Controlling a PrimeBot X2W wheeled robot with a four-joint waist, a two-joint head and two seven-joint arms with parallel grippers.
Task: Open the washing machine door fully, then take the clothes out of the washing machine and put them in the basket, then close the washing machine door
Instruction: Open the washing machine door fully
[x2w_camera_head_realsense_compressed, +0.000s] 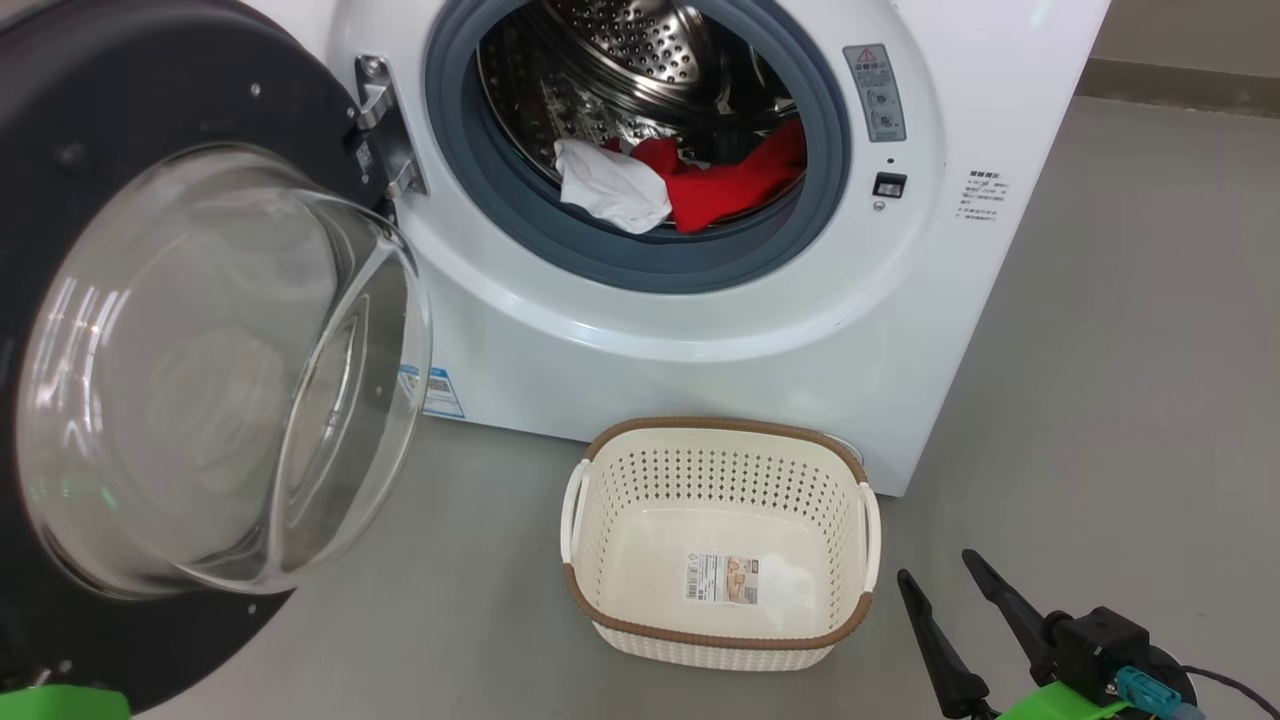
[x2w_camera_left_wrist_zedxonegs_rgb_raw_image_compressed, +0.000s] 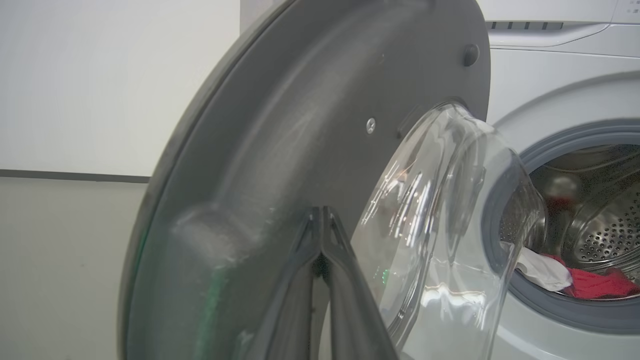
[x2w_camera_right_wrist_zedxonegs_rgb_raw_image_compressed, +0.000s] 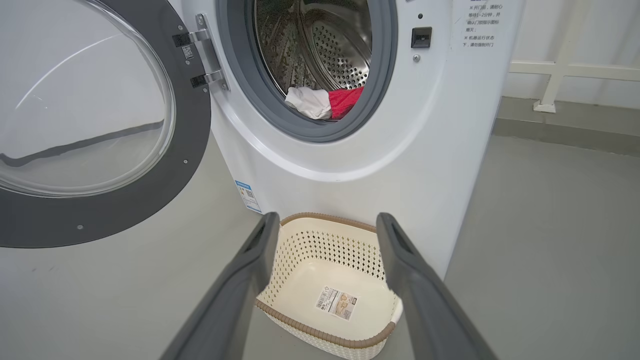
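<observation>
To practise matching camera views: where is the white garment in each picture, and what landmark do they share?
Head view: the white garment lies top centre, left of the red garment.
Left wrist view: the white garment is lower right, beyond the washing machine door.
Right wrist view: the white garment is upper centre.
Shared landmark: the grey rubber gasket directly beneath it.

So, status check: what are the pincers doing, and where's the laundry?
Left pincer shut, tips at inner face of open door. Right pincer open, near empty basket. Clothes inside washing machine. Nothing in the way.
</observation>
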